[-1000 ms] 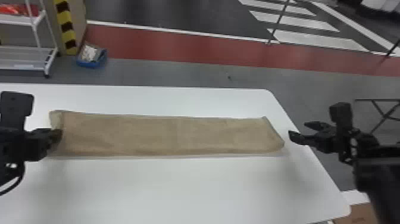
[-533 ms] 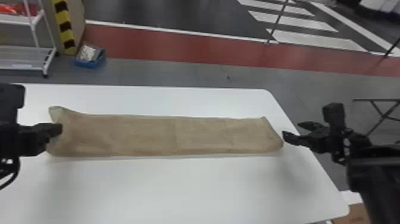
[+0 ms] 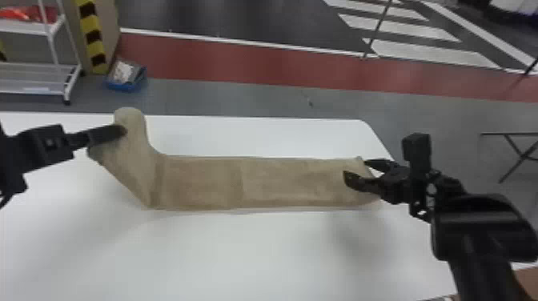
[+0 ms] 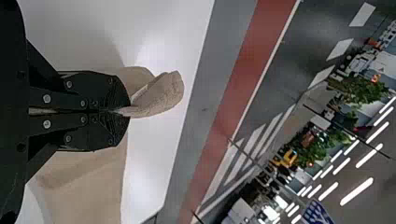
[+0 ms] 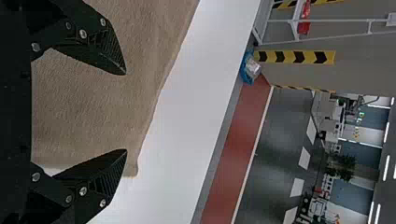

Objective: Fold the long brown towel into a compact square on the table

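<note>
Gripping the towel (image 3: 200, 182) by one raised end, left pincer (image 3: 120, 131) closed!
Hiding the pinched bit; holding the right pincer (image 3: 356, 168) open, partly masking the other end.

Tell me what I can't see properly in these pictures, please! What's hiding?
Pinched bit of the towel: covered by the left gripper in the left wrist view.
Part of the table under the towel: hidden by the cloth in the head view.
Table's left end: cut off by the head view's left edge.
Things in the blue bin: too small to name in the head view.
</note>
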